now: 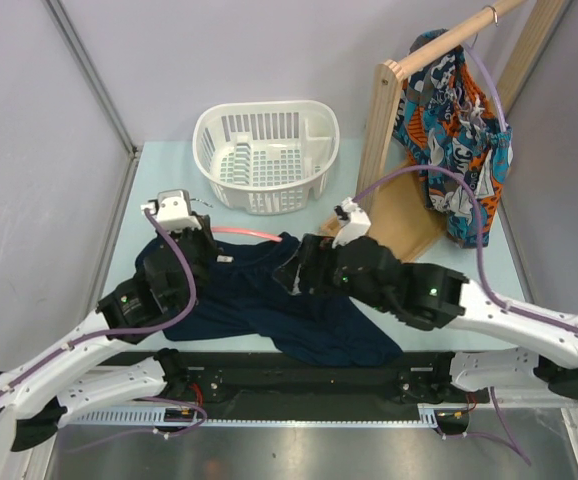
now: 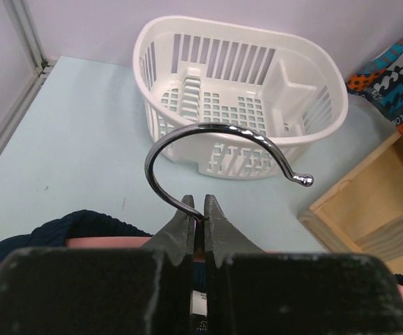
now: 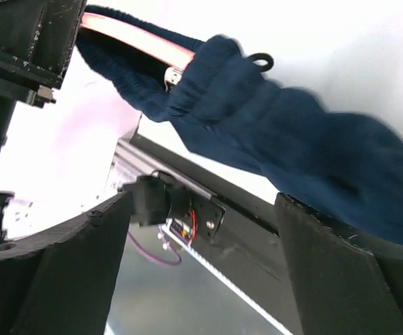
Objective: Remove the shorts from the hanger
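Jaws of my left gripper (image 2: 199,202) pinch the chrome hook (image 2: 208,129); right gripper (image 3: 201,209) gapes beside navy garment (image 3: 313,153), white tag (image 1: 226,260) unreadable.

Shorts (image 2: 400,70) cropped at right edge

a glossy chrome metal hook (image 2: 208,126) shows bright highlights. the basket (image 2: 334,98) is smooth white plastic with a slight sheen. the navy garment (image 1: 304,320) is soft, matt cloth, ribbed at the waistband, on a smooth pink plastic hanger (image 1: 249,232). the shorts (image 1: 449,150) are thin printed cloth. the rack (image 1: 381,130) is pale bare wood. the tabletop (image 2: 83,139) is pale blue, matt and smooth.
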Controlling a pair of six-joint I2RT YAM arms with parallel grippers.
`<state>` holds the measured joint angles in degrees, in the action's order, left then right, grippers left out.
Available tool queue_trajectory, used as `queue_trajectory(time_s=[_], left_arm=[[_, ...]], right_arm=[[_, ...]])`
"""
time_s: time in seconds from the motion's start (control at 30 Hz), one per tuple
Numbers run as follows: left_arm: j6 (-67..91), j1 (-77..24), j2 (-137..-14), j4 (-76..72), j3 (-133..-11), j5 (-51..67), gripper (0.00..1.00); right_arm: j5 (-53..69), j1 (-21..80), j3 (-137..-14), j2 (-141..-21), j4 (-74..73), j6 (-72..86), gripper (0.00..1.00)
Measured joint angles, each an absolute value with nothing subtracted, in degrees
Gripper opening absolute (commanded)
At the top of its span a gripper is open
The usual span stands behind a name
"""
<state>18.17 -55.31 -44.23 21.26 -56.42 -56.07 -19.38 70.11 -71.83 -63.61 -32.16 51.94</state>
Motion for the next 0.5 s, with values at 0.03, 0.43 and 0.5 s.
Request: queue_trajectory(time_s=[0.03,0.43,0.5], left_arm=[[18.2,-55.3,-43.7,21.0,-55.6,-56.8,0.0],[20.7,-55.3,-37.6,20.7,-50.1,-61.3,0.0],[21.3,-55.3,-36.6,20.7,-48.9,-62.0,0.01]], right_arm=[[-21.9,71.7,-72.2,-65.4,-31.5,53.1,0.82],[-38.2,74.5,-82.1,-81.0,-30.7,61.6,0.77],[-40.1,74.9,-84.5,-82.8,-32.3,62.5,0.76]])
